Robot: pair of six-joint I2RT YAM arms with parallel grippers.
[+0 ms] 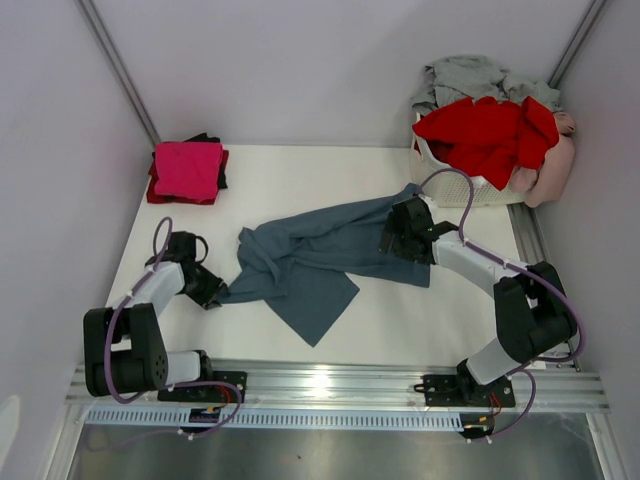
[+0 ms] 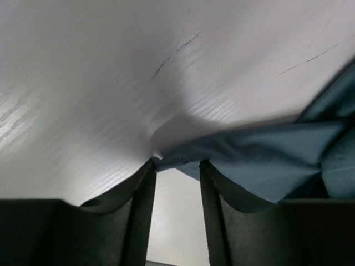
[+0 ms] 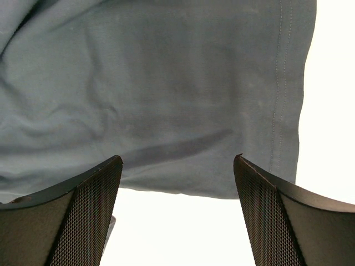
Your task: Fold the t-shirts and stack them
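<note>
A large slate blue-grey t-shirt point(image 1: 320, 260) lies crumpled across the middle of the table. My left gripper point(image 1: 212, 292) sits low at its left corner; in the left wrist view that corner point(image 2: 183, 155) lies across the tips of the gripper point(image 2: 176, 163), whose jaws are still apart, with table showing between them. My right gripper point(image 1: 398, 240) hovers open over the shirt's right end; its hem point(image 3: 166, 94) lies just beyond the gripper point(image 3: 177, 160), untouched. A folded magenta t-shirt point(image 1: 188, 168) lies on a black one point(image 1: 212, 140) at the back left.
A white laundry basket point(image 1: 440, 160) stands at the back right, holding a red t-shirt point(image 1: 490, 135), a grey one point(image 1: 470, 75) and a pale pink one point(image 1: 555, 165). White walls enclose the table on three sides. A metal rail point(image 1: 330, 385) runs along the near edge.
</note>
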